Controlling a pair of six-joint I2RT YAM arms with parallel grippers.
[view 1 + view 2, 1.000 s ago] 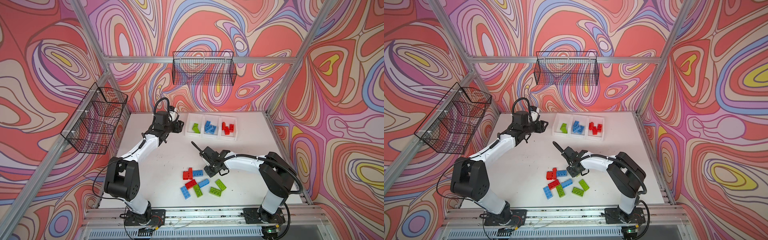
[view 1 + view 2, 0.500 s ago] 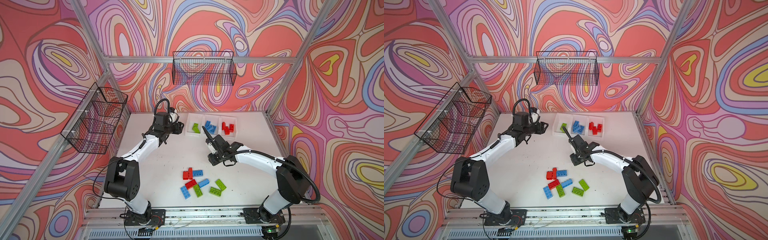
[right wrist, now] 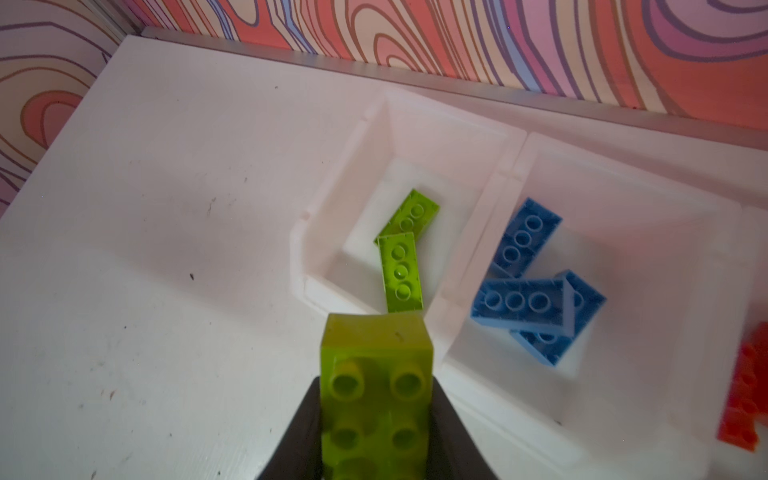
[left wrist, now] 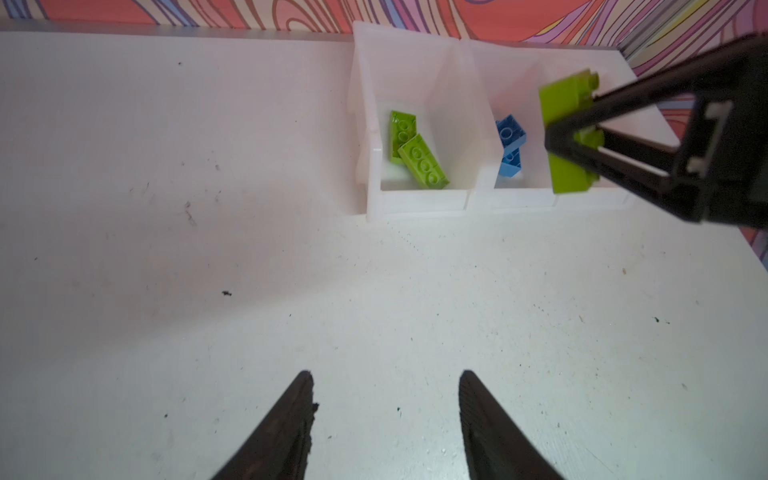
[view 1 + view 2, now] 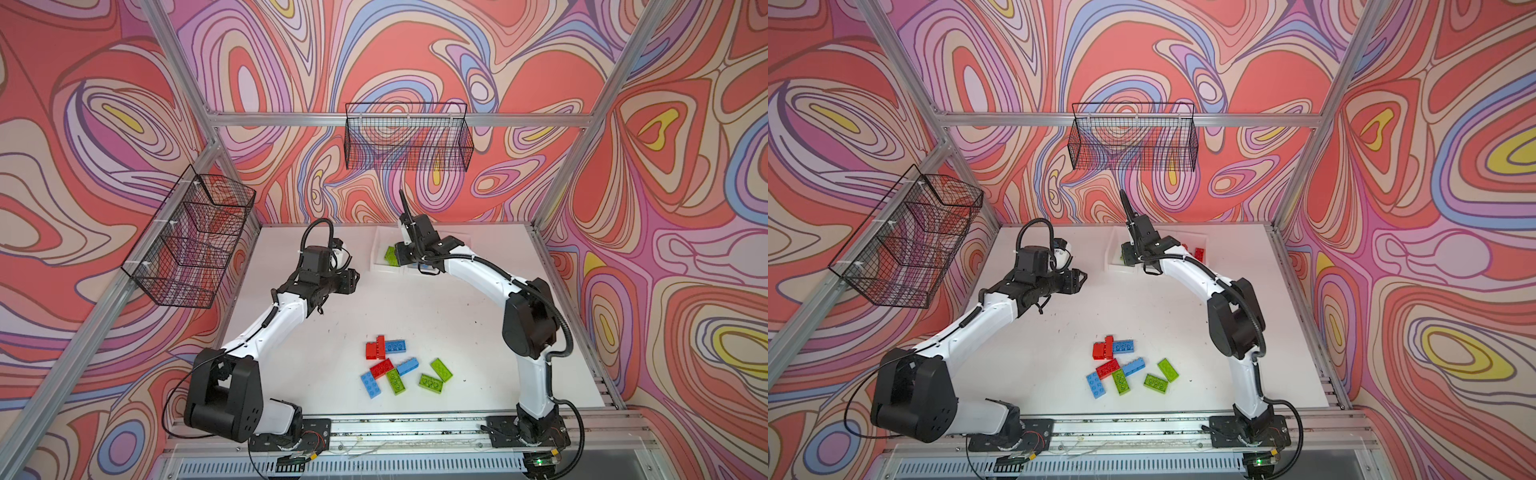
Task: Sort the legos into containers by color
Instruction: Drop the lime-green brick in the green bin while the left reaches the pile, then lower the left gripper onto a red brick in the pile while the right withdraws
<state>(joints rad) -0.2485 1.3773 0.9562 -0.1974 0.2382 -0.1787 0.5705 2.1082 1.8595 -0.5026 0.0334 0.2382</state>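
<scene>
Right wrist view: right end effector (image 3: 376, 419) pinching lime brick (image 3: 374, 353) by near rim of green container (image 3: 353, 166), which sits 12 o'clock of loose pile (image 5: 381, 368) in a top view. Step: delivery. Next: advance over container, release. Left end effector (image 4: 384, 415) spread, empty.

Scuffed white table (image 5: 457, 316) bears loose legos (image 5: 381, 367) near front; containers (image 4: 419, 203) at back.

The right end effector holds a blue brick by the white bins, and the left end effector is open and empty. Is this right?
No. The held brick is lime green, not blue, as the right wrist view shows. Corrected: the right end effector holds a lime green brick by the white bins, and the left end effector is open and empty.
</scene>
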